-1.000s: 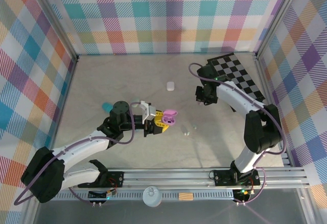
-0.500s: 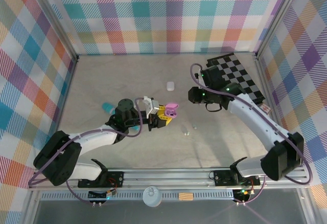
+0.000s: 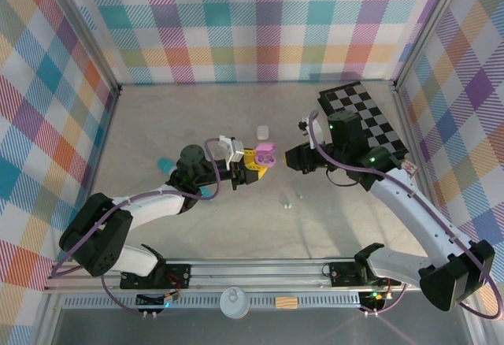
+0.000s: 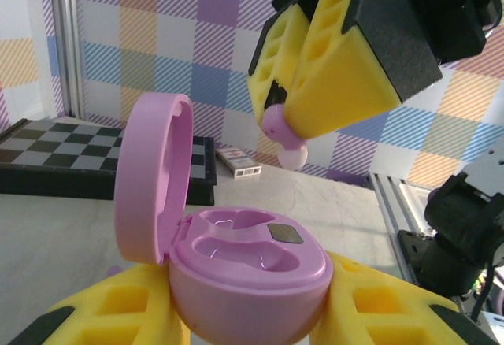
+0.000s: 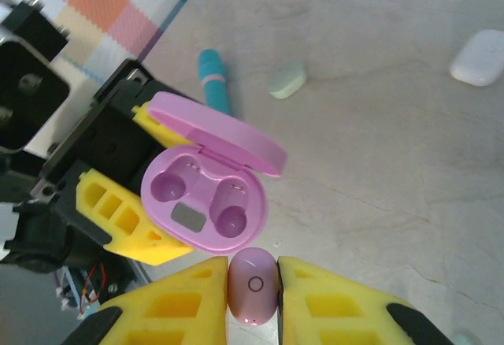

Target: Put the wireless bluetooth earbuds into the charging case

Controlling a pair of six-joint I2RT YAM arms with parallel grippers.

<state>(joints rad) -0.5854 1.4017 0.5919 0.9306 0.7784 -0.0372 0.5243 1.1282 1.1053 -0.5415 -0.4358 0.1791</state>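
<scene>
Reaching toward each other, the left pincer (image 3: 257,164) clamps a glossy lilac pebble-shaped plastic charging case (image 5: 206,207), lid hinged open, above the tabletop (image 3: 236,227). The right pincer (image 5: 253,282) pinches a smooth purple earbud (image 5: 253,288) between ribbed yellow fingers (image 5: 173,313), just beside the case's empty sockets.

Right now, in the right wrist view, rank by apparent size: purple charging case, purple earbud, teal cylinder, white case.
1. purple charging case
2. purple earbud, enlarged by nearness
3. teal cylinder and white case: alike; one partly hidden, one at the frame's edge, so unranked
</scene>
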